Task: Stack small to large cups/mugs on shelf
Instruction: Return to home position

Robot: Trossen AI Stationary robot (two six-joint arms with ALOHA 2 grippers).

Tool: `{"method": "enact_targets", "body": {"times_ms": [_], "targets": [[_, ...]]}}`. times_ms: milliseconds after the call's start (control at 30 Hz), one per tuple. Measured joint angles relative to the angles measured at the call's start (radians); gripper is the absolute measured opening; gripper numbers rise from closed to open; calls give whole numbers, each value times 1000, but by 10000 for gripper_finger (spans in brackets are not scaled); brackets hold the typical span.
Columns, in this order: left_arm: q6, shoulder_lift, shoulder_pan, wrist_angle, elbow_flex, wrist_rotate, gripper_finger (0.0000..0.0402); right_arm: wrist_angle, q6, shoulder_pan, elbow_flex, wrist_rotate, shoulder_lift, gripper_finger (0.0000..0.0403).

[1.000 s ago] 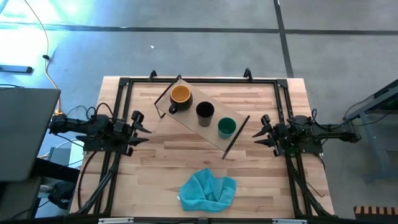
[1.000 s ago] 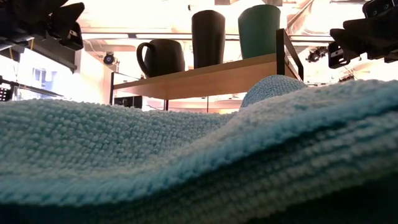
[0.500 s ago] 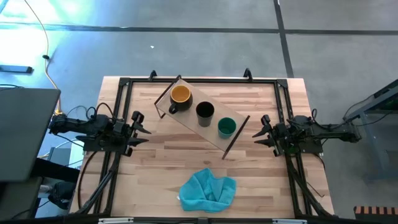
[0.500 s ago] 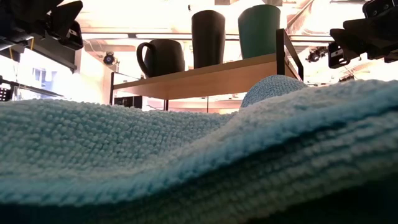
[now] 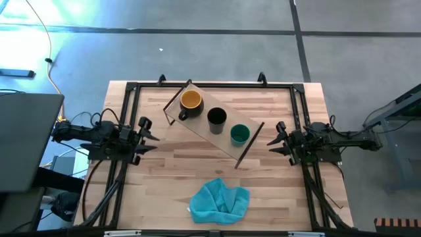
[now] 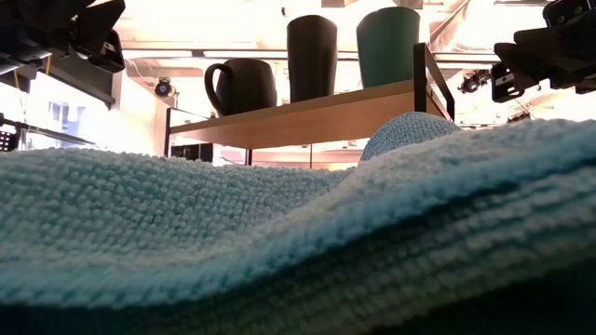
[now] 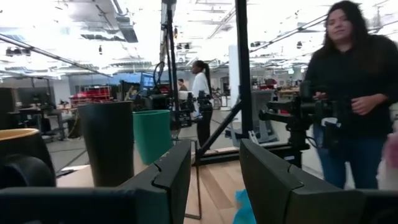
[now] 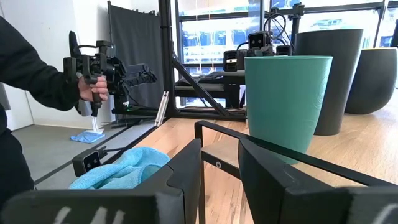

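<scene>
The light wooden shelf stands slantwise on the table on its black end legs. On its board stand, side by side, a black mug with a yellow-orange inside and a dark handle, a black cup and a green cup. My left gripper is open at the table's left edge, apart from the shelf. My right gripper is open at the right edge, level with the green cup and clear of it. In the left wrist view the black cup and the green cup stand ahead.
A teal-blue cloth lies crumpled near the table's front edge and fills most of the low view. Black rails run along the table's sides. People stand in the room beyond the table.
</scene>
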Motion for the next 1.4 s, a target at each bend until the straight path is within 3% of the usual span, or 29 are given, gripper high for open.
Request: {"method": "enact_targets", "body": {"times_ms": [1000, 1133, 1400], "targets": [[-204, 0, -1, -42, 0, -5, 124, 0, 0, 0, 0, 0, 0, 99], [-183, 0, -1, -60, 0, 56, 124, 0, 0, 0, 0, 0, 0, 99], [-170, 0, -1, -59, 0, 48, 124, 0, 0, 0, 0, 0, 0, 99]]}}
